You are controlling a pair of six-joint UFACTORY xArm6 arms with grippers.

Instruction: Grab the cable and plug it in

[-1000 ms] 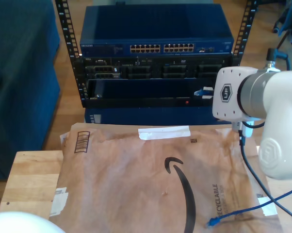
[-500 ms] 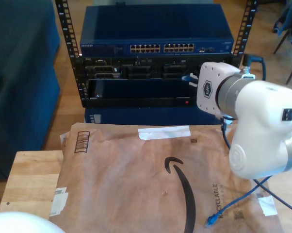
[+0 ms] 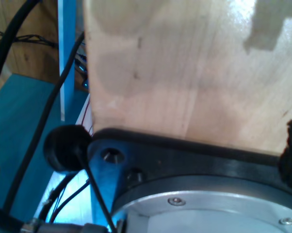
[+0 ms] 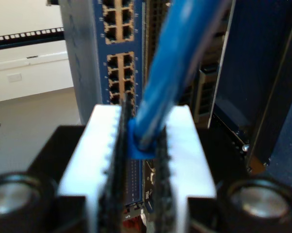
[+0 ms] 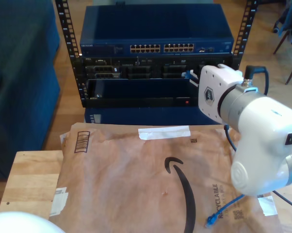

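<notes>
brown paper mailer (image 5: pixel 136 179), wooden table (image 5: pixel 29 179)

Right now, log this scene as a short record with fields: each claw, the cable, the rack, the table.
second claw: my second gripper, shut on the cable near its plug end
first claw: jaws not visible; camera faces light wood
cable free end: plug lying on the brown mailer
rack: blue switch with port rows on top, black units below
second arm: white, raised in front of the rack at the exterior view's right
table: wooden table under the mailer
</notes>
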